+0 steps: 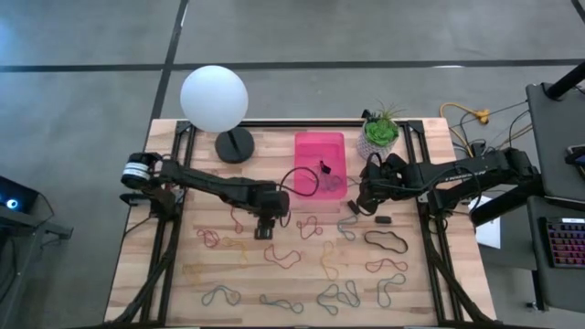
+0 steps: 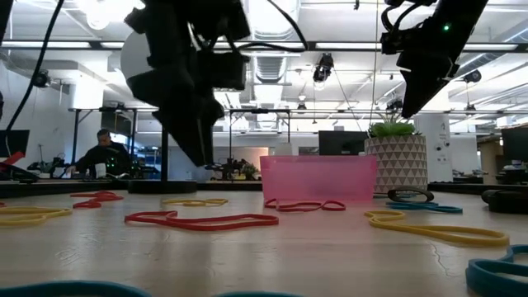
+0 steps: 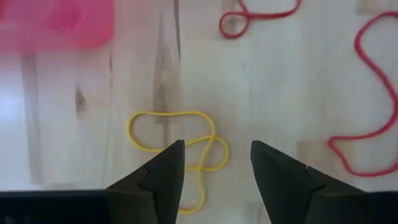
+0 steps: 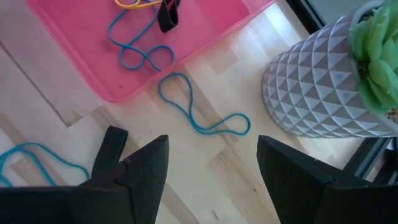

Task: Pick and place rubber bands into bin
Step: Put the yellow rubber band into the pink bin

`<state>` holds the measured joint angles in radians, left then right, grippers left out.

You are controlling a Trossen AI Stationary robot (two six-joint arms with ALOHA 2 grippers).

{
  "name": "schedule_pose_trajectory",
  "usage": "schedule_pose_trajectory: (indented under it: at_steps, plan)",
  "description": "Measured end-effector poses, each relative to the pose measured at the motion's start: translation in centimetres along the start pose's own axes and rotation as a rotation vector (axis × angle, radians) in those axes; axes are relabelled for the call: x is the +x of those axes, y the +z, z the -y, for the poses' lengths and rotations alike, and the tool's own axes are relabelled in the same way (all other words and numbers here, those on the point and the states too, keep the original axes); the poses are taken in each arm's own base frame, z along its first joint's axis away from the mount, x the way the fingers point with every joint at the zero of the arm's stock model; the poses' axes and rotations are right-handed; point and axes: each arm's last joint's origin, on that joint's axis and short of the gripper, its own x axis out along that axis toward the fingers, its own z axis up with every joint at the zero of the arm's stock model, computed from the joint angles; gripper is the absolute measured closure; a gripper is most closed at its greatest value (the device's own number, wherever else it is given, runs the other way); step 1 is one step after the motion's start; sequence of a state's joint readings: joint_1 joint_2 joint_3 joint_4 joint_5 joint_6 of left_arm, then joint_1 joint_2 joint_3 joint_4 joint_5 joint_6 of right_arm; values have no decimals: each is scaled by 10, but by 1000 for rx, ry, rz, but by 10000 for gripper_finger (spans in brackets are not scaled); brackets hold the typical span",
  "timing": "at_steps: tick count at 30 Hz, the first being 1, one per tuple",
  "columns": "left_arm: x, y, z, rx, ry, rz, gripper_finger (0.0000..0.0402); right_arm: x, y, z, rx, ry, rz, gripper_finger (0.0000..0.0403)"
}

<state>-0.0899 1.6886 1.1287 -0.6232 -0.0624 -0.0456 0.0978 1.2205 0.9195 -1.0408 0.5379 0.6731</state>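
Observation:
The pink bin [image 1: 319, 146] stands at the table's far middle. It holds a blue band [image 4: 140, 53], a yellow one and a black one. Many rubber bands [image 1: 302, 260] lie flat across the near half of the table. My left gripper [image 1: 265, 224] is open and hovers over a yellow band [image 3: 177, 134], which lies between and beyond its fingers [image 3: 217, 144]. My right gripper [image 1: 358, 203] is open, raised near the bin's right near corner; in its wrist view [image 4: 211, 140] a blue band [image 4: 199, 112] lies on the wood just outside the bin wall.
A white pot with a green plant [image 1: 379, 135] stands right of the bin, close to my right gripper. The lamp's white globe [image 1: 214, 99] and black base [image 1: 235, 144] stand to the bin's left, with my left arm's cable loop [image 1: 297, 181] beside the bin. Red bands [image 3: 373, 93] lie near the left gripper.

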Motion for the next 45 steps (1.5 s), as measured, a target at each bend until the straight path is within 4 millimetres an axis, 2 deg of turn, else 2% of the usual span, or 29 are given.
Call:
schedule_pose_trajectory:
  at_steps: [7, 14, 20, 23, 28, 32, 34, 36, 41, 45]
  plan:
    - [17, -9, -12, -45, -70, 19, 234, 0, 0, -1, 23, 17, -14, 172]
    - [40, -22, -9, -44, -101, -74, 234, 0, -1, -1, 28, 32, -25, 172]
    - [49, -22, -10, -63, -77, -88, 241, 0, -1, -2, 40, 60, -42, 172]
    - [49, -20, -10, -46, -85, -76, 275, 0, -1, -3, 59, 63, -44, 172]
    - [52, -21, -12, -48, -85, -61, 382, 0, -1, -3, 86, 63, -44, 172]
    - [53, -18, -17, -108, -82, -58, 395, 0, -1, -3, 88, 63, -43, 172]
    - [46, -9, -18, -149, -98, -25, 400, 0, -1, -3, 88, 63, -43, 172]
    - [32, 13, -21, -156, -82, 99, 401, 0, -1, -3, 88, 63, -42, 172]
    - [-58, 72, -32, -111, -17, 507, 401, 0, 0, -3, 90, 59, -35, 172]
    - [-97, 94, -48, -43, 131, 614, 401, 0, 0, -3, 90, 60, -34, 172]
